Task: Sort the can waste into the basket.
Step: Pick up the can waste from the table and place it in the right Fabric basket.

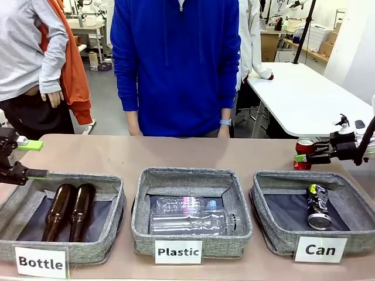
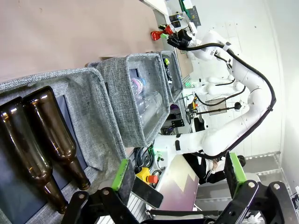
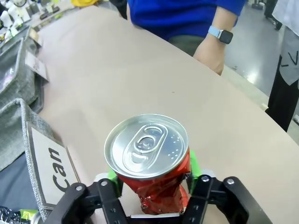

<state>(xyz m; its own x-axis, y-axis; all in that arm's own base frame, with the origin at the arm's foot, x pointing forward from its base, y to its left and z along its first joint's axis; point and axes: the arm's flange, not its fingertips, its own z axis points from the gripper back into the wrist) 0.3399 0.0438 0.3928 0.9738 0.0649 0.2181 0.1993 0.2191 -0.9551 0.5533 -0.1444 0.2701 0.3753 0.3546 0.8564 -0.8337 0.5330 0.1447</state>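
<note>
A red, slightly crushed can (image 1: pixel 304 153) stands on the table just behind the grey "Can" basket (image 1: pixel 280 239). My right gripper (image 1: pixel 303 158) reaches in from the right, shut on the can's dented body. In the right wrist view the can (image 3: pixel 147 156) sits between the green pads (image 3: pixel 193 164), silver top facing the camera, next to the basket's "Can" label (image 3: pixel 55 173). A black can (image 1: pixel 317 206) with yellow-green marks lies inside that basket. My left gripper (image 1: pixel 35 159) hangs open over the far left, above the "Bottle" basket; its fingers (image 2: pixel 124 179) hold nothing.
The "Bottle" basket (image 1: pixel 111 193) holds two brown glass bottles (image 1: pixel 69 211). The middle "Plastic" basket (image 1: pixel 193 175) holds clear plastic bottles (image 1: pixel 190 215). A person in a blue top (image 1: pixel 176 64) stands at the far edge, one hand (image 3: pixel 210 56) near the table. Bare tabletop lies behind the baskets.
</note>
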